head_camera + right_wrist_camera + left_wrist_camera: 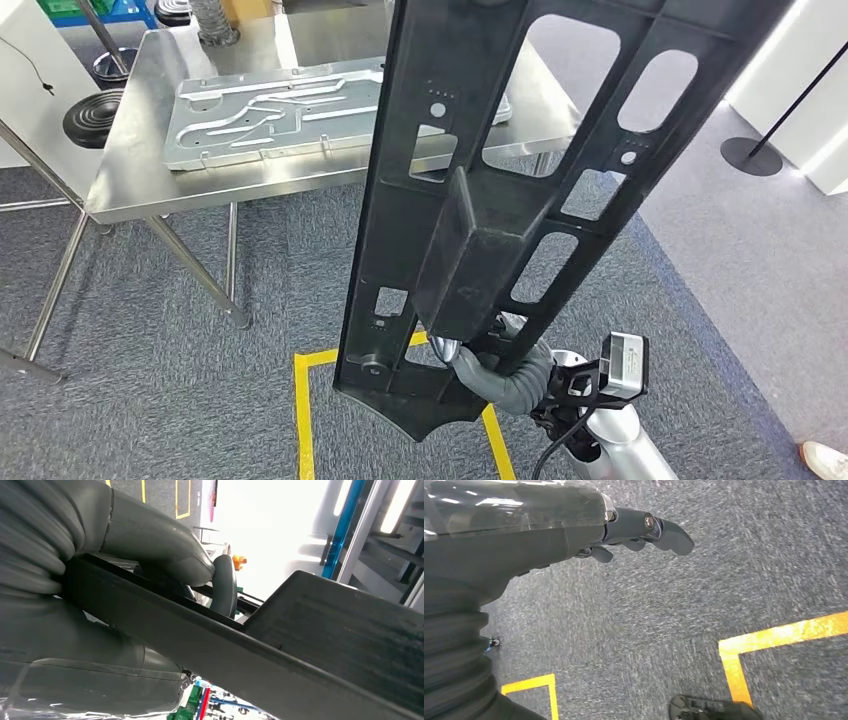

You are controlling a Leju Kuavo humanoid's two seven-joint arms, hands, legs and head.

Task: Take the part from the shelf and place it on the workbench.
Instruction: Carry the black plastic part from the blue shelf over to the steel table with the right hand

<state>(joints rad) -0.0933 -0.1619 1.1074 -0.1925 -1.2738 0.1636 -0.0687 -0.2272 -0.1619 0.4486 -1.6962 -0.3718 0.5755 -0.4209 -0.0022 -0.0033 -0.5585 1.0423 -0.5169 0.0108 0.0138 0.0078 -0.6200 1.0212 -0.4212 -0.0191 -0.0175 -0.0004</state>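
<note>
A long black plastic frame part [470,200] with several cut-out windows stands almost upright in front of me, reaching from near the floor to the top of the head view. My right hand [495,365] grips its lower end; in the right wrist view the thumb [165,550] and fingers wrap around the part's edge [280,660]. The steel workbench [130,170] stands ahead to the left, with a flat silver metal panel [280,115] lying on it. My left hand [644,530] hangs above the carpet, holding nothing, its fingers loosely extended.
Yellow tape lines [305,400] mark a square on the grey carpet at my feet. A black stanchion base [750,155] stands at the right, a round black base [95,115] beyond the bench's left end. A shoe [825,460] shows at the lower right corner.
</note>
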